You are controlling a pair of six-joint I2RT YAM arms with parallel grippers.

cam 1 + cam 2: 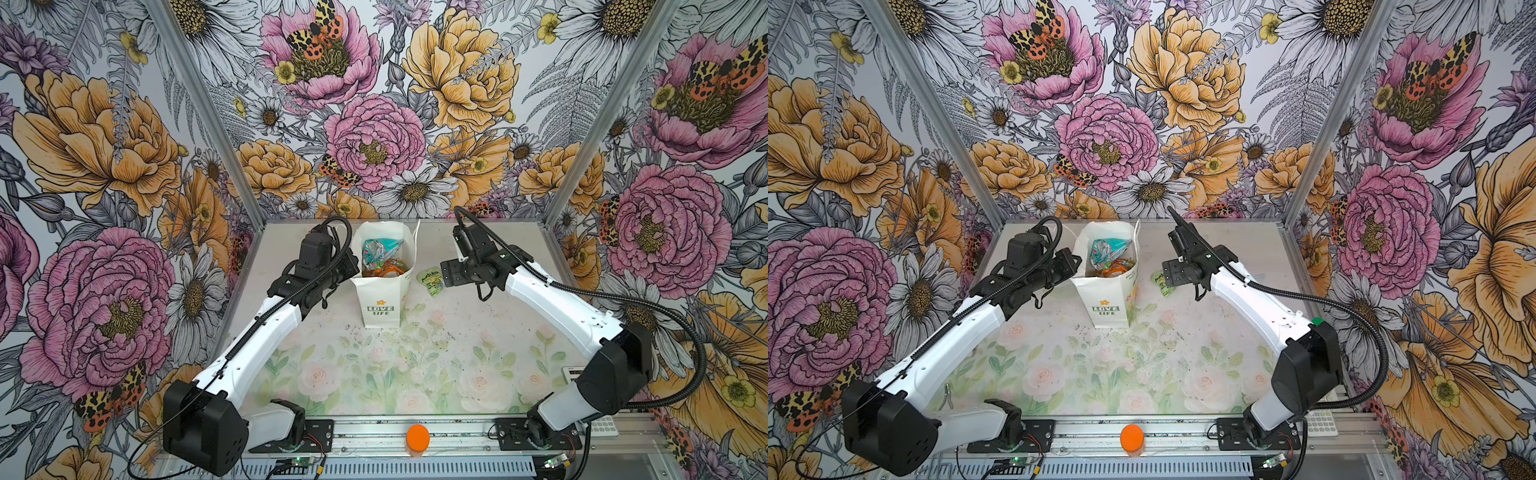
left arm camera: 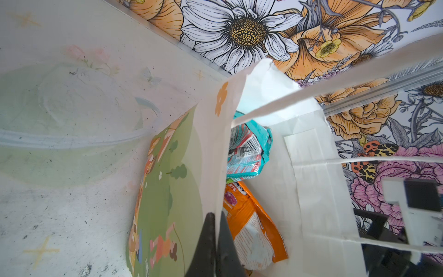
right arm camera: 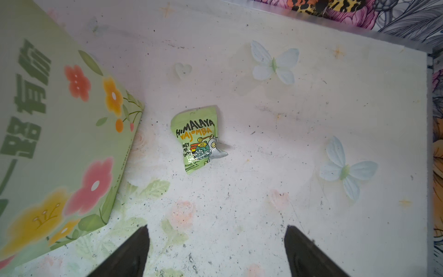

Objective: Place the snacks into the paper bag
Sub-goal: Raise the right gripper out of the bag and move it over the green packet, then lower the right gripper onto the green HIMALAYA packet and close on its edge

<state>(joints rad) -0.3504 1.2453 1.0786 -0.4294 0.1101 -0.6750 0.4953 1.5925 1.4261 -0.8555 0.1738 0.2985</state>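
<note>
Right wrist view is showing the right gripper hanging with its jaws spread wide and nothing between them, lining up, I'd say, on the pale green Himalaya packet, which is lying on the table just beside the paper bag, outside its flowered face. Meanwhile the left gripper is pinching one wide wall of the bag at the rim, jaws shut on the paper, probably steadying the mouth open. A teal packet and an orange packet are sitting inside the bag.
</note>
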